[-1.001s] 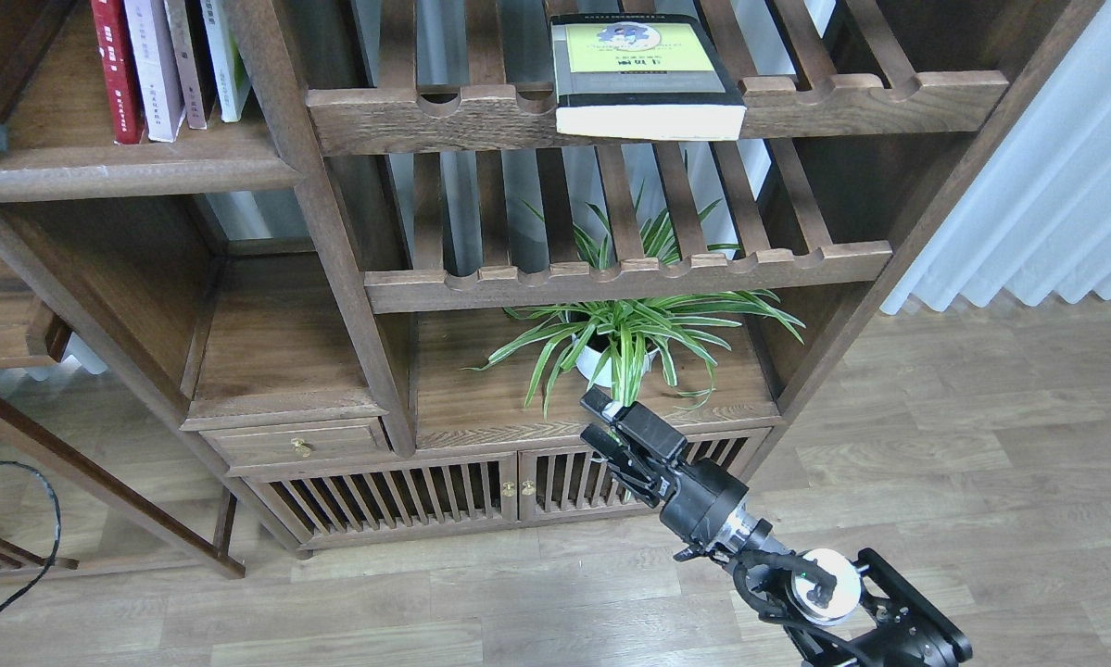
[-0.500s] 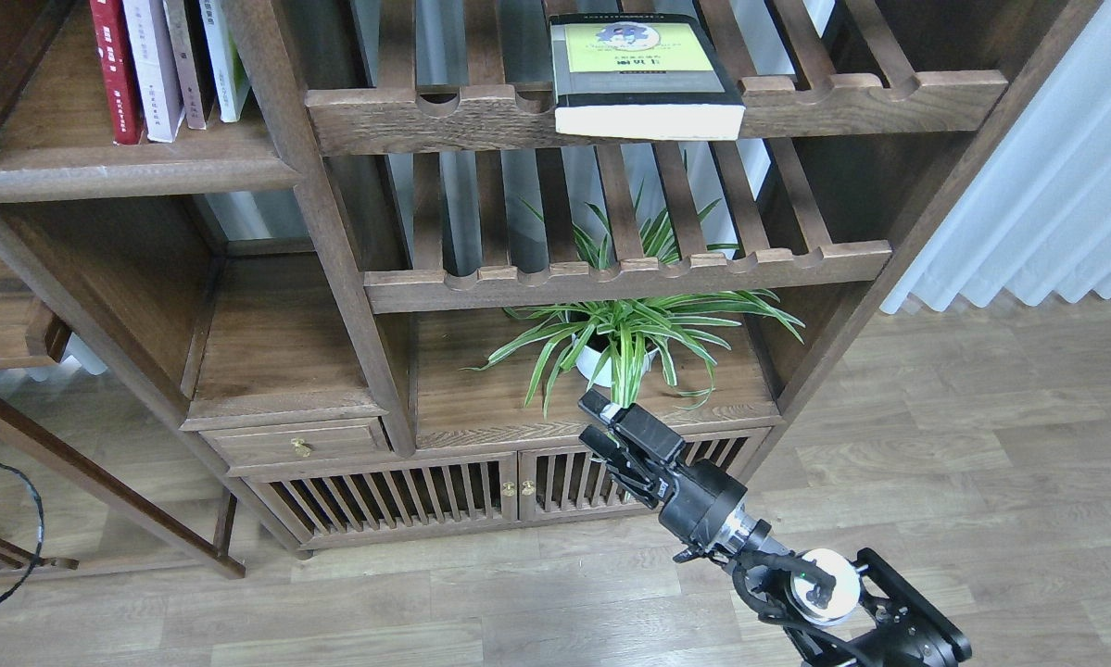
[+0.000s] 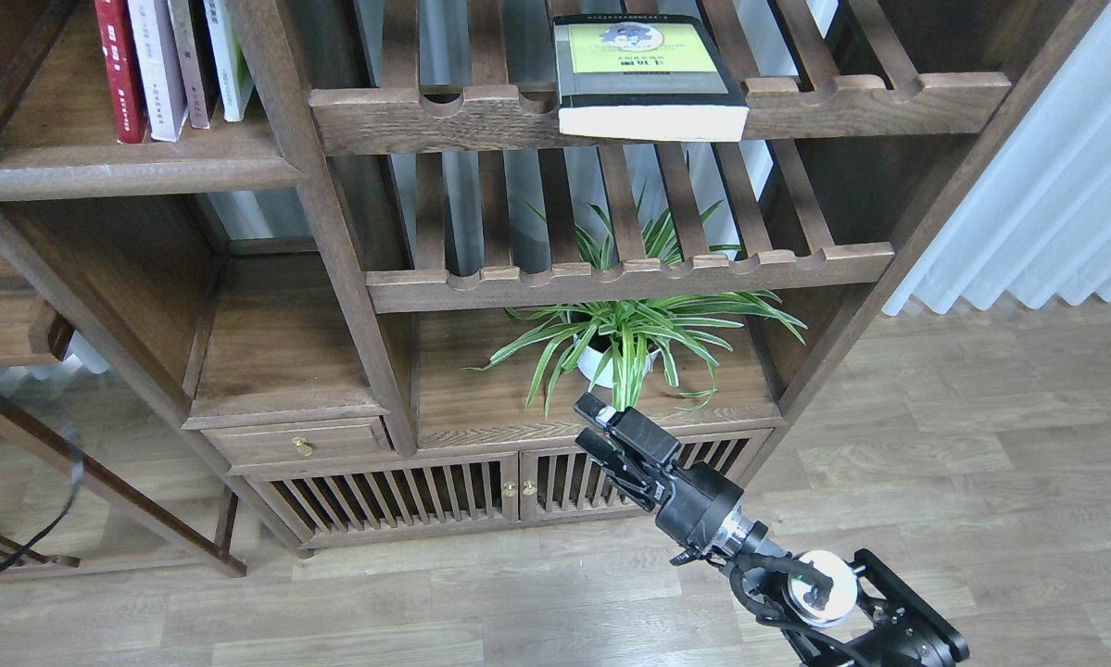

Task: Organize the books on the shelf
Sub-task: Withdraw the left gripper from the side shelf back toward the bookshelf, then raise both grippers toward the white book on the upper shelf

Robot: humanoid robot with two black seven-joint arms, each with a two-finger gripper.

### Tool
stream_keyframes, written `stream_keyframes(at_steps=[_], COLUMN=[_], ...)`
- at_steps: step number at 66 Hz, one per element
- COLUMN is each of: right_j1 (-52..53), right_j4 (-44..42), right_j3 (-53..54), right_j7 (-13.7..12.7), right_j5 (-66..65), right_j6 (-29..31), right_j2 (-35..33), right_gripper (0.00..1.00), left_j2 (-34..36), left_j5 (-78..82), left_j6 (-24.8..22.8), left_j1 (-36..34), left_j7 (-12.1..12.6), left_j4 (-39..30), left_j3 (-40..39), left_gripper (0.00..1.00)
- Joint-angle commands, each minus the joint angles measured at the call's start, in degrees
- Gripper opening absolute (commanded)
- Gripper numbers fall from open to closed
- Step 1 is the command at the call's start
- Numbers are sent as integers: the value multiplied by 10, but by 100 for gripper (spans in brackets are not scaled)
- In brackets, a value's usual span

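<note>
The thick yellow-green book [image 3: 646,74] with a dark border lies flat on the top slatted rack, its page edge jutting over the front rail. The red book [image 3: 119,72] and the pale lavender-white book [image 3: 157,67] stand upright side by side on the solid dark-brown shelf [image 3: 138,172] at the upper left, next to two more upright books. My right gripper [image 3: 585,423] is low in front of the cabinet doors, far below the books, open and empty. My left gripper is out of view.
A potted spider plant [image 3: 622,341] stands on the cabinet top just behind my right gripper. A second slatted rack [image 3: 629,276] hangs above it. A drawer [image 3: 301,443] and slatted doors [image 3: 397,496] are below. A white curtain [image 3: 1055,204] hangs at the right.
My right gripper has shifted slightly left. The cable at the lower left has moved and blurred, and a dark blur now shows at the left edge.
</note>
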Motion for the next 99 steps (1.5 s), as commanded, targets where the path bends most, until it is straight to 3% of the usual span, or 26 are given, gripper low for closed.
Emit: stream_keyframes(at_steps=[1,22,46,57,64,71,73,75,99], right_j1=[0,0,3,5,6,9,13,16,37], right_j4=[1,0,1,5,6,15,20,23,72], right_j3=[1,1,7,9,10,18,25,26,79], right_j7=[0,0,2,2,2,3,2,2,3], right_j5=[1,0,3,5,5,6,8,8,27], right_j6=[0,0,0,0,0,0,0,0,0], right_j2=[0,0,0,0,0,0,0,0,0], right_gripper=[90,91,94,94,94,94,94,94,96], left_j2=[-51,-135,-136,-136,-136,-136,-136,-136,-136], left_j5=[0,-1,-17,-39,-54,-56,-56,-56,-55], left_j6=[28,70,81,79,80,72,56,51,-3], left_j1=[-16,-41,16,20,21,34,55,64,149], left_j7=[0,0,2,25,26,47,71,75,77], left_j4=[0,0,0,0,1,0,0,0,0], left_j3=[1,12,96,135,144,152,163,170,231], left_gripper=[94,93,93,94,94,94,94,94,93])
